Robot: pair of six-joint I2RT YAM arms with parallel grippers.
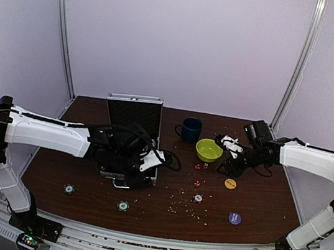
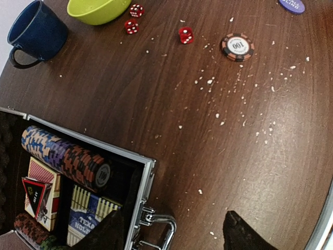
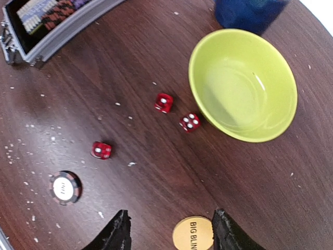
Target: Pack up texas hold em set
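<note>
**Right tool** [image 3: 171, 232]: fingers spread, gripping nothing.
- Between the fingers: a flat round yellow button [image 3: 192, 234] lettered BIG BLIND, lying face up. It was probably the piece the tool was set to take.
- Just beyond, to one side: a round poker chip [image 3: 65, 187] with a striped edge, flat on the surface.
- Farther: three tiny glossy red dice [image 3: 164, 102] with white pips, scattered. Two sat near the rim of the smooth yellow-green bowl [image 3: 242, 86].
- Farthest: the glazed dark blue mug [image 3: 250, 13].
- The dark wood-grain surface [image 3: 130, 67] was speckled with white crumbs.

**Left tool** [image 2: 177, 232]: fingers spread, empty.
- Just beside it: the chromed handle on the front of the small silver aluminium briefcase [image 2: 143, 172]. The case lay open, presumably so loose pieces could go in.
- Inside, on black lining:
  - a blue card box [image 2: 86, 219];
  - a red card box [image 2: 44, 179], with the red triangle [image 2: 34, 195] resting against it;
  - a row of chips [image 2: 62, 156] standing on edge, apparently seated in a trough.
- Well beyond the case, the loose chip, dice and button were not yet packed.
</note>
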